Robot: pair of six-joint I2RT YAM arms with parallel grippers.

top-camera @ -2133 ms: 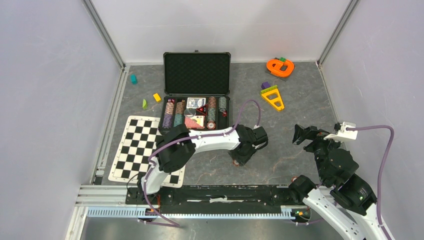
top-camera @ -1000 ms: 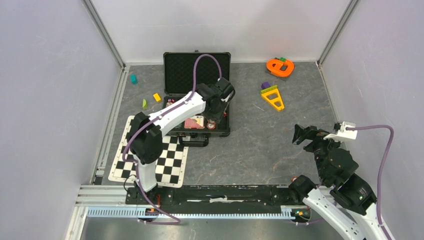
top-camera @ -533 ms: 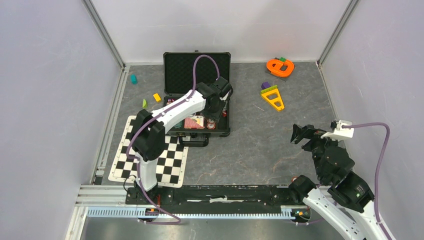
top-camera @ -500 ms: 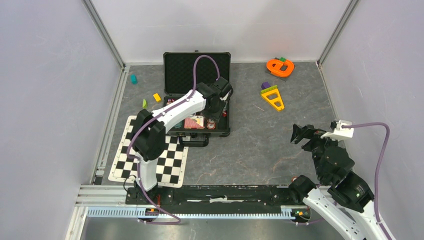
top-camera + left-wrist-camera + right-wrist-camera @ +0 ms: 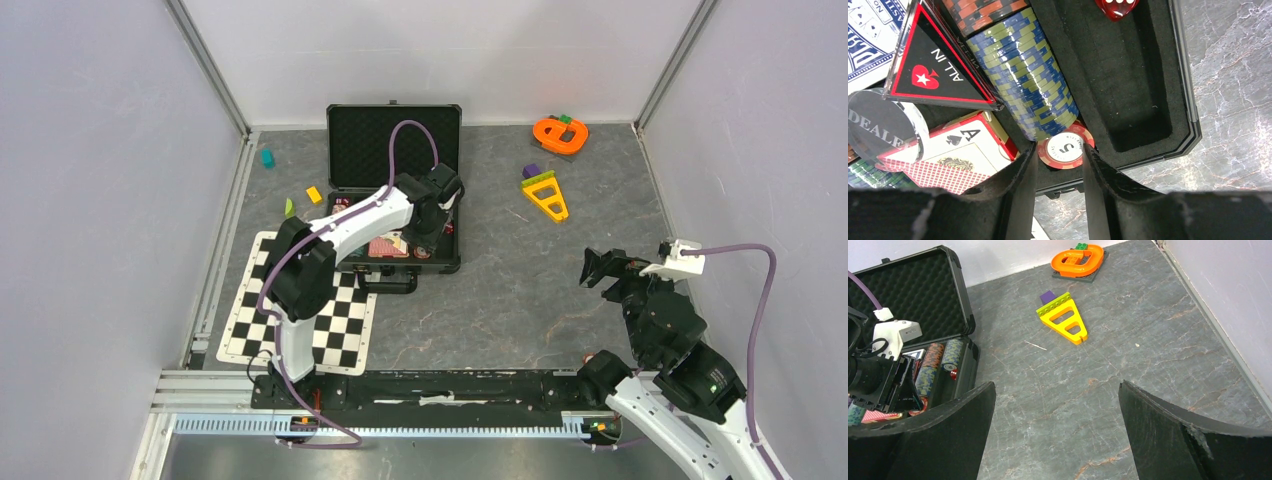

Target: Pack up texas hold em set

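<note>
The black briefcase (image 5: 394,148) lies open at the back, lid up, with its tray toward me. My left gripper (image 5: 428,240) hangs over the tray's near right corner. In the left wrist view it (image 5: 1060,152) is shut on a red-white poker chip (image 5: 1064,148) marked 5, held edge to edge at the near end of the blue-green chip row (image 5: 1028,85). Beside it are an "ALL IN" triangle (image 5: 938,65), a dealer button (image 5: 883,130), a card deck (image 5: 963,160) and a red die (image 5: 1117,7). My right gripper (image 5: 597,268) stands open and empty over the bare floor (image 5: 1057,384).
A checkered mat (image 5: 265,300) lies left of the case under the left arm. An orange toy (image 5: 560,133) and a yellow triangle toy (image 5: 545,195) lie at the back right. Small coloured blocks (image 5: 314,194) sit left of the case. Walls close in three sides.
My left arm has gone from the table in front of the case to the tray, then drawn slightly nearer. The right gripper shifted a little left.
</note>
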